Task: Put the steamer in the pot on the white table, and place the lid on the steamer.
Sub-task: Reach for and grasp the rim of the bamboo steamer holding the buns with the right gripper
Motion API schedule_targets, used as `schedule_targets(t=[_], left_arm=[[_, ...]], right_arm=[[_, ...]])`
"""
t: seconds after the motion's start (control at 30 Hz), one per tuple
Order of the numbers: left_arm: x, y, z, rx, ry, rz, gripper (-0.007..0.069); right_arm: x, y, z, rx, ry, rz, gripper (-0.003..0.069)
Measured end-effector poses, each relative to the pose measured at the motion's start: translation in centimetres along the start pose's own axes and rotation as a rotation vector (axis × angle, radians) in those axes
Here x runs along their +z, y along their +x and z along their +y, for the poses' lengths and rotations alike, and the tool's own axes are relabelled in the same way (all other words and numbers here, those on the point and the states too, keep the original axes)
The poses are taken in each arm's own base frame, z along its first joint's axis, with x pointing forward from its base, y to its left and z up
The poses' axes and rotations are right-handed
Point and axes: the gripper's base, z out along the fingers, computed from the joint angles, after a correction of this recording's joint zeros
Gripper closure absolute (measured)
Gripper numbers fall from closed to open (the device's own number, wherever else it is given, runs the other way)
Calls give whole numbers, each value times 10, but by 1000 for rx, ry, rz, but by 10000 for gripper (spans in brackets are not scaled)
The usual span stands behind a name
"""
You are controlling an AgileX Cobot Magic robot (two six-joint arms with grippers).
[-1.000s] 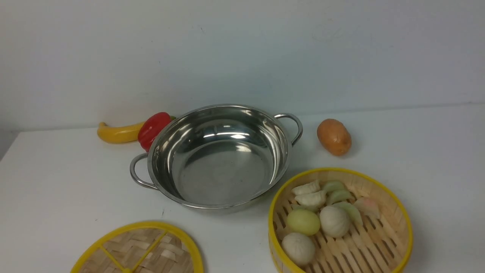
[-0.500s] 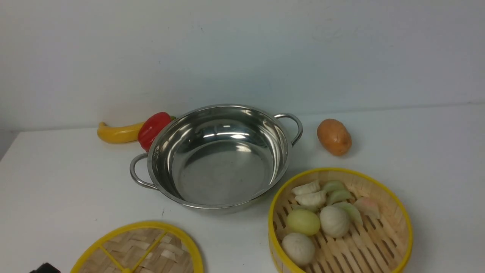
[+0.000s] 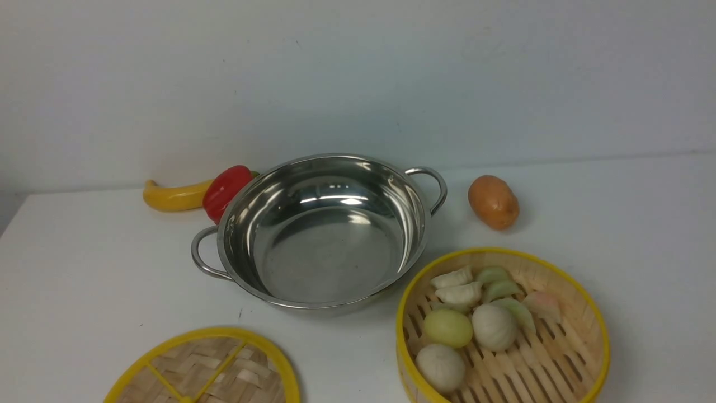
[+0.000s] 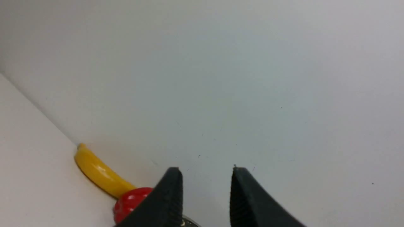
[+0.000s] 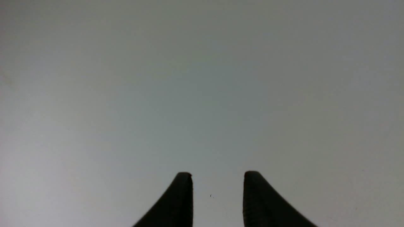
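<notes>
The shiny steel pot (image 3: pixel 330 257) stands empty in the middle of the white table (image 3: pixel 100 263). The bamboo steamer (image 3: pixel 584 319) sits near the front right, apart from the pot, holding buns and dumplings. The woven lid (image 3: pixel 224 375) lies flat at the front left, cut off by the frame's edge. Neither gripper shows in the front view. In the left wrist view my left gripper (image 4: pixel 206 171) is open and empty, facing the wall. In its own wrist view my right gripper (image 5: pixel 217 175) is open too, with only plain grey surface beyond it.
A yellow banana (image 3: pixel 176 196) and a red pepper (image 3: pixel 224 190) lie behind the pot's left side against the wall; both appear in the left wrist view, banana (image 4: pixel 98 171), pepper (image 4: pixel 131 201). A potato (image 3: pixel 493 201) rests right of the pot, behind the steamer.
Half a second ago a dark part showed at the front view's lower left edge; it is out of view now. Pot, steamer and lid have not moved.
</notes>
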Motion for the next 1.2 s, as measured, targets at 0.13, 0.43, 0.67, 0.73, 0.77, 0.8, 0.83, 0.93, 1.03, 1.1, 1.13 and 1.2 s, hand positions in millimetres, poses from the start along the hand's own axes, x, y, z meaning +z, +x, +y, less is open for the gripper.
schedule_targets(t=[0.13, 0.43, 0.67, 0.73, 0.77, 0.8, 0.83, 0.93, 1.03, 1.1, 1.13, 1.2], left_arm=[[6, -17, -40, 302, 67, 152, 403], [78, -12, -48, 643, -376, 1001, 394], [128, 17, -15, 741, -525, 1274, 384], [138, 28, -5, 752, -534, 1326, 384], [141, 32, 0, 755, -539, 1350, 384], [143, 37, 4, 759, -545, 1377, 384], [144, 40, 8, 759, -550, 1400, 384], [146, 47, 14, 757, -557, 1443, 384], [146, 48, 15, 748, -558, 1450, 384], [146, 48, 15, 750, -555, 1451, 384], [146, 48, 15, 750, -555, 1451, 384], [146, 48, 15, 751, -554, 1451, 384]], right_arm=[[30, -17, 41, -289, -25, 160, 417], [124, 21, 21, -573, 551, 915, 417], [167, 124, 8, -749, 542, 1488, 417], [178, 153, -6, -798, 595, 1601, 417], [182, 162, -13, -826, 620, 1641, 415], [184, 171, -20, -853, 640, 1673, 414], [186, 177, -25, -868, 651, 1694, 414], [188, 194, -38, -901, 659, 1752, 412], [185, 205, -49, -911, 672, 1789, 411], [186, 207, -57, -905, 689, 1794, 411], [186, 206, -60, -899, 701, 1792, 411], [190, 203, -69, -876, 724, 1779, 411]])
